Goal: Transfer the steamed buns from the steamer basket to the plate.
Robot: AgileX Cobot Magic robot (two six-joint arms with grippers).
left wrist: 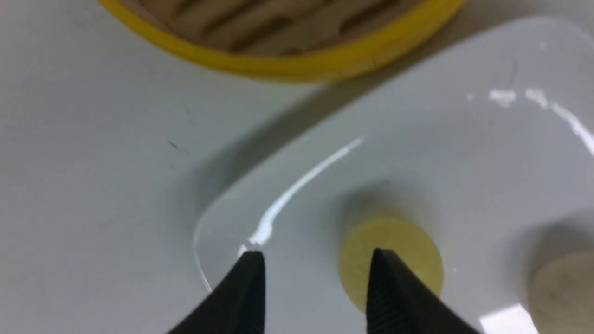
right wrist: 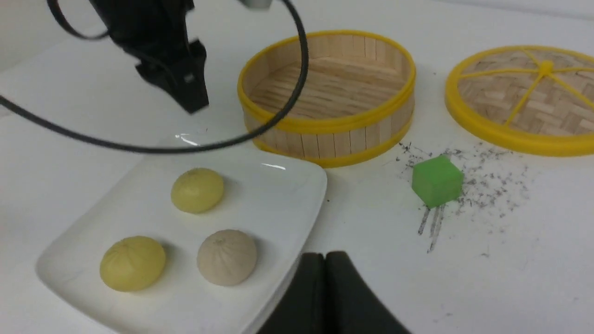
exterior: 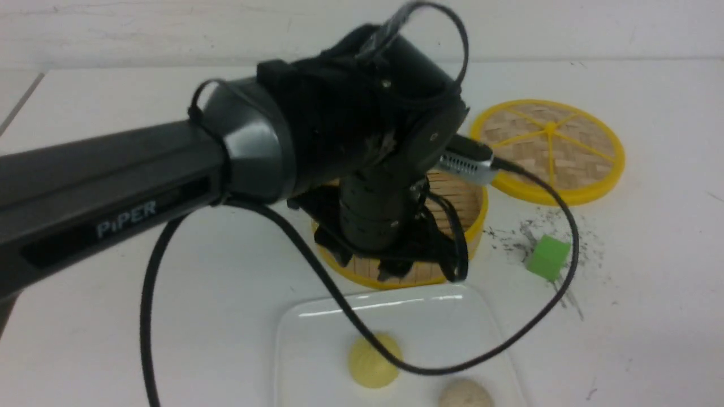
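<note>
White glossy plate sits near centre on the white table, and all the buns are on it. The yellow bun lies toward the plate's far side. The beige bun lies nearer and to its right. A second yellow bun is beside the beige one, and none of them touch. The steamer basket stands just beyond the plate's far edge with only its slatted floor showing inside.

The left gripper hangs over the plate's far left part with its jaws apart and nothing between them. It is clear above the yellow bun. The right gripper is by the plate's near right edge, jaws pressed together and empty.

The woven lid lies flat at far right. The green cube sits right of the basket among black specks. A black cable loops over the plate.
</note>
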